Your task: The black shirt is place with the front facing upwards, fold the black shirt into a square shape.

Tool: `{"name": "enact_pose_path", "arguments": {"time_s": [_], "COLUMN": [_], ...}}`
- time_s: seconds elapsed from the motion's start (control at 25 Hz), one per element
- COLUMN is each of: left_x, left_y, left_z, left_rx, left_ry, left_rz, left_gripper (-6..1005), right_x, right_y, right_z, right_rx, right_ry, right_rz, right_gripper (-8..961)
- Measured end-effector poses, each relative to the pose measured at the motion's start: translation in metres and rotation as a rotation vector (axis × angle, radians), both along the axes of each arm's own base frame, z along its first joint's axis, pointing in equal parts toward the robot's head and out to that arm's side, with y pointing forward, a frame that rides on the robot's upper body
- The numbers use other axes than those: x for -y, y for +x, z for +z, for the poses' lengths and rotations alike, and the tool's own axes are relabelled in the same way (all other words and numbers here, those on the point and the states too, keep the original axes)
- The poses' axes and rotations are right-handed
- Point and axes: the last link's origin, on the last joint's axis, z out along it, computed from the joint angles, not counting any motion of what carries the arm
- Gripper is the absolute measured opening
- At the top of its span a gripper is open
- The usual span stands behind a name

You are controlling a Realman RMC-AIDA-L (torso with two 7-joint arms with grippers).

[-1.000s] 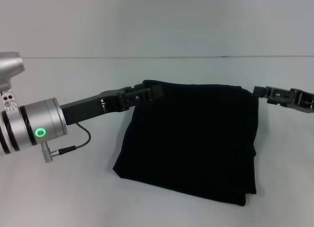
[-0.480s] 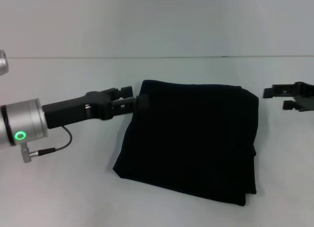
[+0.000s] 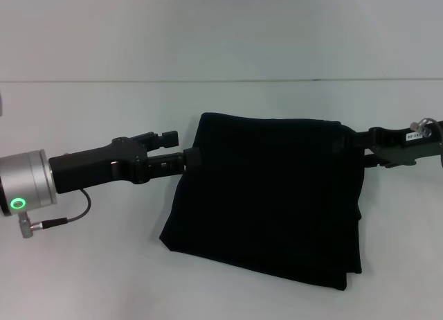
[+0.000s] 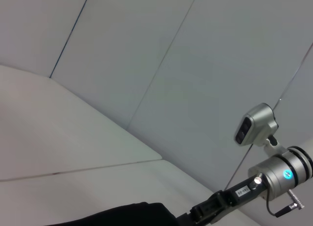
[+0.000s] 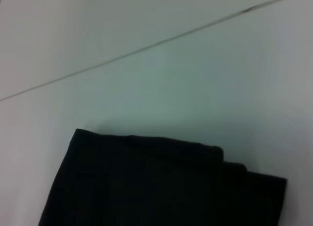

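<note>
The black shirt [image 3: 270,195] lies folded into a rough square in the middle of the table, plain black side up, with no lettering showing. My left gripper [image 3: 185,145] is at the shirt's left edge near its far corner, fingers open; the lower finger [image 3: 194,156] hovers above the cloth edge. My right gripper [image 3: 349,144] reaches in from the right and meets the shirt's far right corner. The right wrist view shows the layered folded corner of the shirt [image 5: 161,187]. In the left wrist view the shirt [image 4: 122,215] appears with the right gripper [image 4: 208,212] beside it.
The white table [image 3: 83,264] surrounds the shirt on all sides and ends at a wall line [image 3: 208,81] behind. My left arm's silver wrist [image 3: 24,188] hangs over the table's left part, with a cable under it.
The left gripper stayed open and drew back a little to the left. The right gripper pulled away to the right, then came back to the right corner. The shirt stayed put.
</note>
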Motion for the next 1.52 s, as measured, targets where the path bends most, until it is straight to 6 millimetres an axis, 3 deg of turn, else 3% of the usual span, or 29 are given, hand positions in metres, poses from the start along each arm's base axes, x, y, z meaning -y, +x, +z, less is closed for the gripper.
{"name": "enact_pose_path", "arguments": {"time_s": [0.44, 0.64, 0.76, 1.2, 1.4, 1.52], "left_x": [0.0008, 0.0009, 0.0003, -0.0018, -0.0018, -0.0023], "left_y": [0.0008, 0.001, 0.0017, 0.0039, 0.0039, 0.0034], "left_z": [-0.0027, -0.003, -0.0029, -0.0021, -0.0021, -0.0021], "left_rx": [0.003, 0.005, 0.005, 0.003, 0.003, 0.0], "left_ry": [-0.004, -0.006, -0.006, -0.005, -0.004, -0.002], "left_rz": [0.001, 0.003, 0.001, -0.007, -0.007, -0.004], "left_gripper": [891, 891, 891, 891, 891, 890], "right_x": [-0.0017, -0.0029, -0.0035, -0.0059, -0.0073, -0.0083], "right_y": [0.0004, -0.0003, -0.0003, -0.0041, -0.006, -0.0072], "right_z": [0.0005, 0.0021, 0.0024, 0.002, 0.0033, 0.0051], "right_rx": [-0.002, 0.011, 0.014, 0.015, 0.01, 0.005], "right_ry": [0.02, 0.022, 0.025, 0.026, 0.031, 0.037], "right_rz": [-0.002, 0.01, 0.012, 0.018, 0.022, 0.024], "right_gripper": [924, 750, 510, 258, 61, 47]}}
